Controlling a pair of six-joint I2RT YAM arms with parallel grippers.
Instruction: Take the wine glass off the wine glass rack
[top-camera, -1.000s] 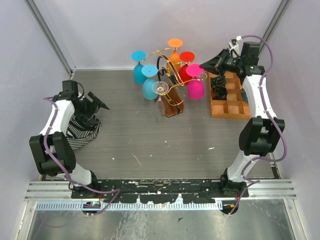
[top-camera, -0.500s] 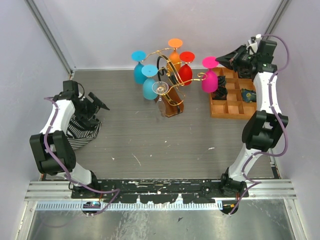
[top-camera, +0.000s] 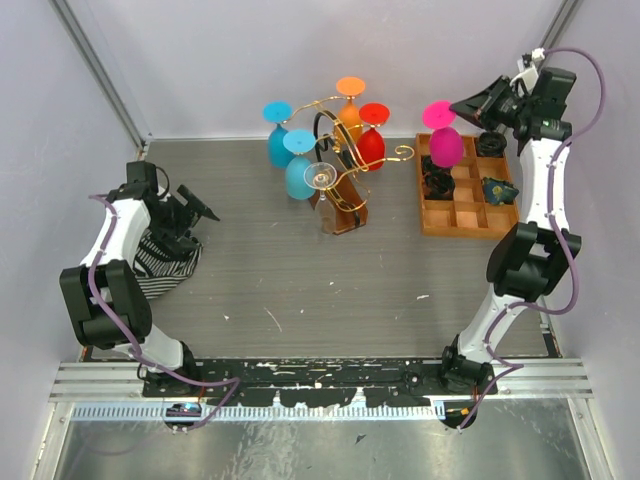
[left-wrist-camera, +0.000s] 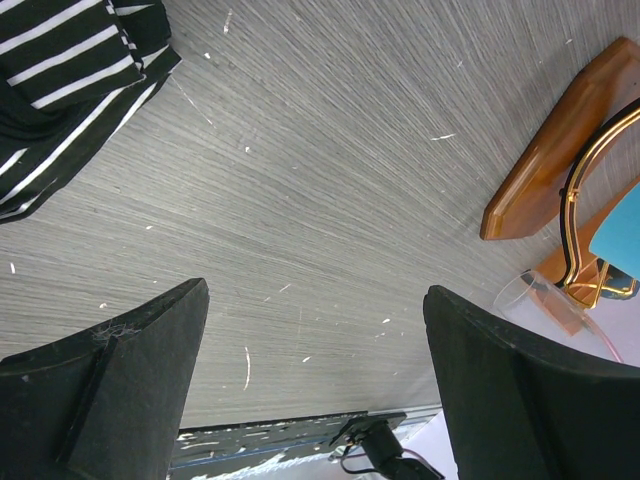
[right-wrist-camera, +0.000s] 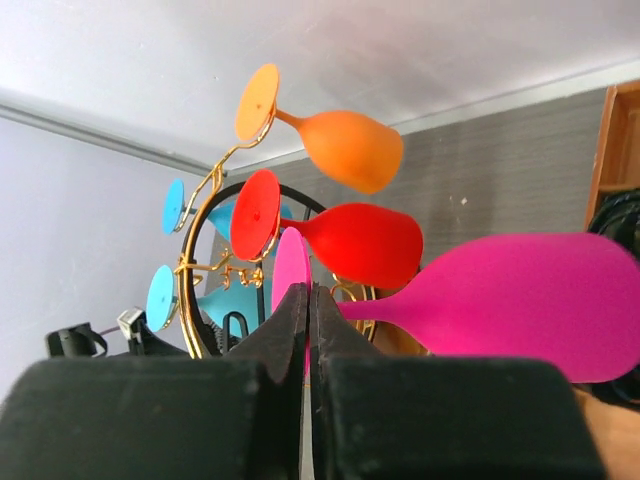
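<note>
A magenta wine glass (top-camera: 446, 149) hangs bowl-down over the left part of the orange-brown tray (top-camera: 437, 224), apart from the gold wire wine glass rack (top-camera: 341, 160). My right gripper (top-camera: 463, 106) is shut on it at its foot. The right wrist view shows the shut fingers (right-wrist-camera: 309, 297) pinching the magenta glass (right-wrist-camera: 520, 300), with the rack (right-wrist-camera: 193, 270) behind it. Orange (top-camera: 350, 102), red (top-camera: 372, 142) and two blue glasses (top-camera: 299, 172) hang on the rack. My left gripper (top-camera: 193, 208) is open and holds nothing, low over the table (left-wrist-camera: 315, 300).
A black-and-white striped cloth (top-camera: 165, 262) lies under the left arm, also seen as a striped cloth (left-wrist-camera: 70, 90) in the left wrist view. A clear glass (top-camera: 322, 180) hangs at the rack's front above its wooden base (left-wrist-camera: 560, 150). Dark items sit in the tray's compartments.
My right gripper has carried the magenta glass right and back, away from the rack's arm and over the tray. The left arm has not moved.
</note>
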